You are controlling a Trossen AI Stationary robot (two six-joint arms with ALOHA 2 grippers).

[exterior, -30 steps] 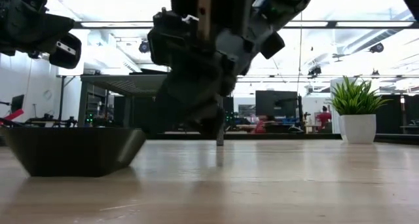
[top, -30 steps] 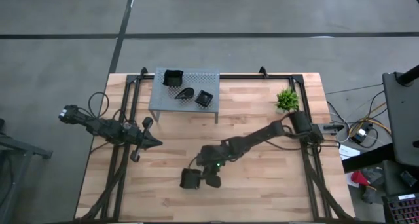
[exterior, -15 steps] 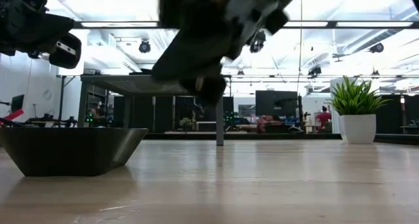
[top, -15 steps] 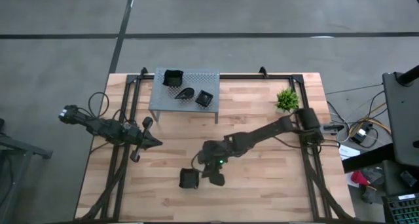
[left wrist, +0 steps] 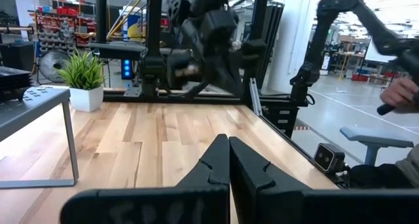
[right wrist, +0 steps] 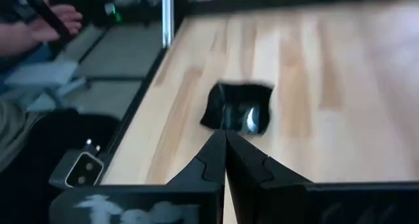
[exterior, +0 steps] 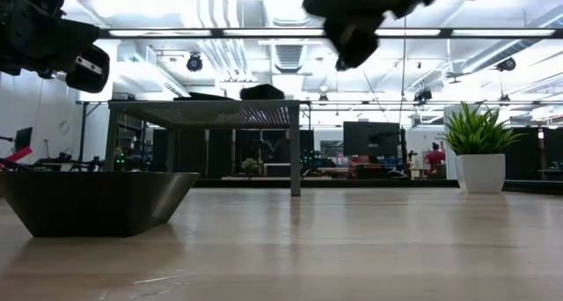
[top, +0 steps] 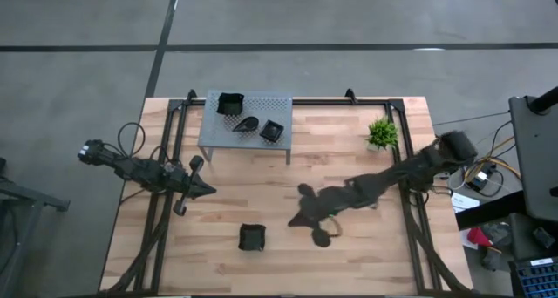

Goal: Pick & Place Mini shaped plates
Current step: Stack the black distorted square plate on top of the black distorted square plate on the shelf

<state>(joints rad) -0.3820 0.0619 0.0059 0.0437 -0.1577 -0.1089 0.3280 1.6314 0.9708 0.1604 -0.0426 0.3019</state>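
A small black square dish [top: 252,237] with sloping sides sits alone on the pale wooden tabletop [top: 349,246], near the front edge and a little left of centre. Nothing touches it. From table height the same dish fills the lower left of the picture, upright and flat on the wood.

Three more small black dishes rest on a grey perforated metal stand [top: 209,137] at the back left of the table: a square one [top: 229,103] in the stand's far corner, a teardrop-shaped one [top: 246,124] in the middle, and another square one [top: 273,131] toward the stand's right edge. They sit near each other but apart.

Judged from this layout, one dish has been set on the table and three remain on the stand, so the job looks about a quarter done, if the table is indeed the target.

The right gripper [top: 305,213] hangs above the table's middle, to the right of the lone dish and clear of it. Its two dark fingers are pressed together and hold nothing; its wrist camera looks past the fingertips toward the dish on the wood.

The left gripper [top: 207,190] waits over the table's left side, fingers also closed together and empty.

A small green plant in a white pot [top: 381,133] stands at the back right. A person's hand shows beyond the table's edge.
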